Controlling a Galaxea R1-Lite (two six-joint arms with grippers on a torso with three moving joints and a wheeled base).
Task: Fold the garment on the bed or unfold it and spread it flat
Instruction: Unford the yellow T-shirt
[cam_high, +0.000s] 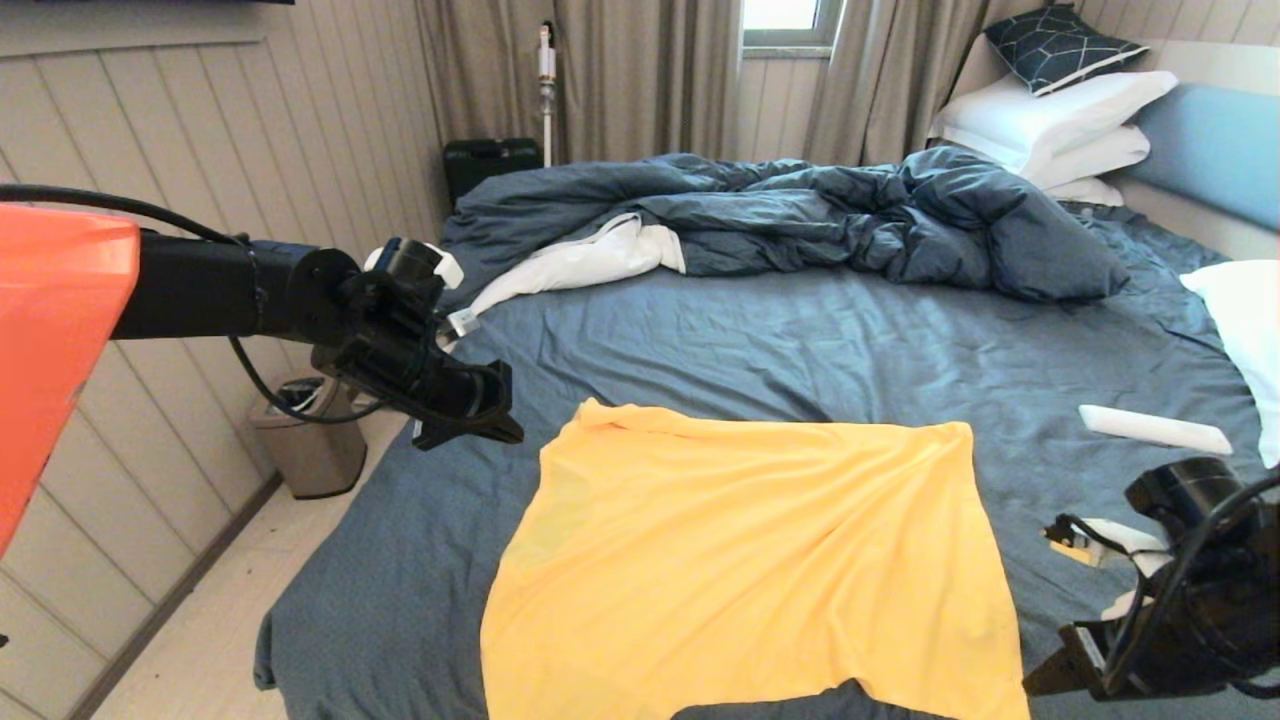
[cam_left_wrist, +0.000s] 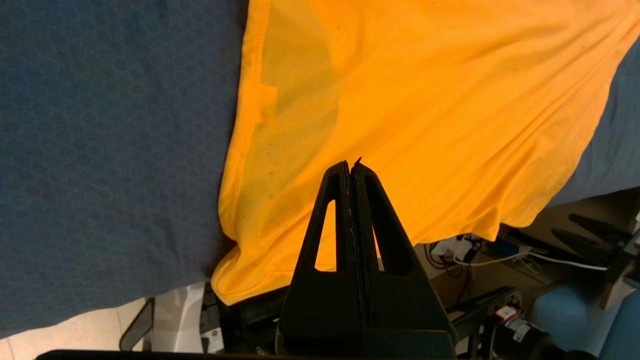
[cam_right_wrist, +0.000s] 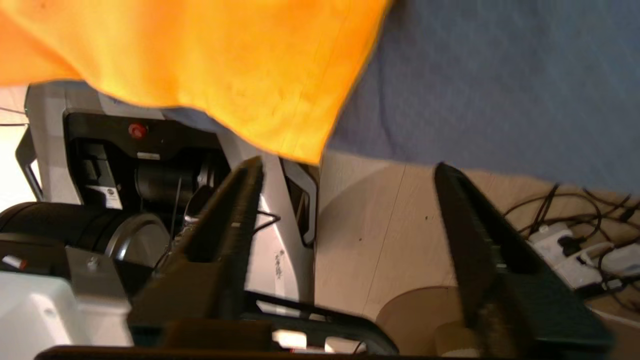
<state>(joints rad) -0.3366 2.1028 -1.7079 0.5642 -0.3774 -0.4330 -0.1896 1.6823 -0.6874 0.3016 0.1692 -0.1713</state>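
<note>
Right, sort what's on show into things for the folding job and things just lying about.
For the job:
- T-shirt, spread on the bed
- left gripper, shut, above the shirt's left part
- right gripper, open, off the shirt's near right corner

Lying about:
- duvet
- pillows
- bin

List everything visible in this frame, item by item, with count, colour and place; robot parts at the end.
garment: 1, bright yellow, spread on the near part of the bed
bed: 1, dark blue-grey sheet
duvet: 1, dark blue, rumpled at the far side
pillows: several white, one dark patterned, by the headboard
bin: 1, grey, on the floor left of the bed
left gripper: 1, black, shut, above the garment's left part
right gripper: 1, black, open, off the garment's near right corner
</note>
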